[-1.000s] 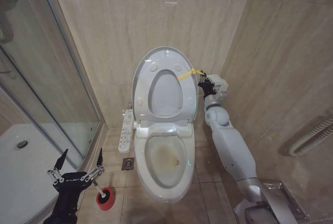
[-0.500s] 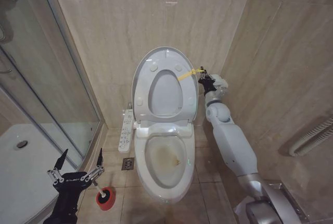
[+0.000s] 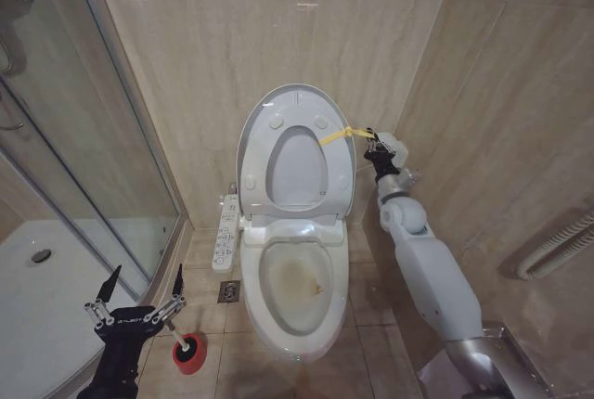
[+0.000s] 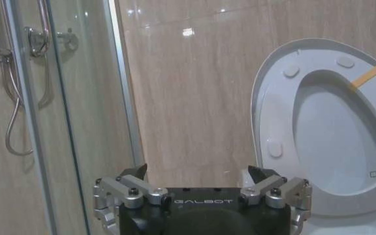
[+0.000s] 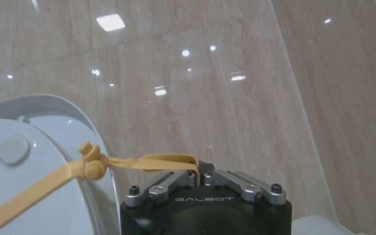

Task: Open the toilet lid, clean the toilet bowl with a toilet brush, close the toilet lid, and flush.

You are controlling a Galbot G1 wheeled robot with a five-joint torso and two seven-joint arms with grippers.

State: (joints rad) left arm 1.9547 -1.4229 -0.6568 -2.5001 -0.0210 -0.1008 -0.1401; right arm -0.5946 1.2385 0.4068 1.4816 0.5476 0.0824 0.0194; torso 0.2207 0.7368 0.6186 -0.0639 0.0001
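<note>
Toilet bowl point(image 3: 295, 289) centre, toilet lid point(image 3: 295, 153) upright behind it against the back wall. Strap point(image 3: 336, 135) runs from the lid's right edge to right claw point(image 3: 374, 148), just right of lid. Toilet brush point(image 3: 186, 351) on floor left of bowl. Left claw point(image 3: 137, 299) above-left of brush. Shower tray point(image 3: 42, 297) far left.

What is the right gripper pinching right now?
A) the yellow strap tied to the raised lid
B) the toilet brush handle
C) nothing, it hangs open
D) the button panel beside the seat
A: the right gripper is shut on the yellow strap, which runs to the upright toilet lid.
</note>
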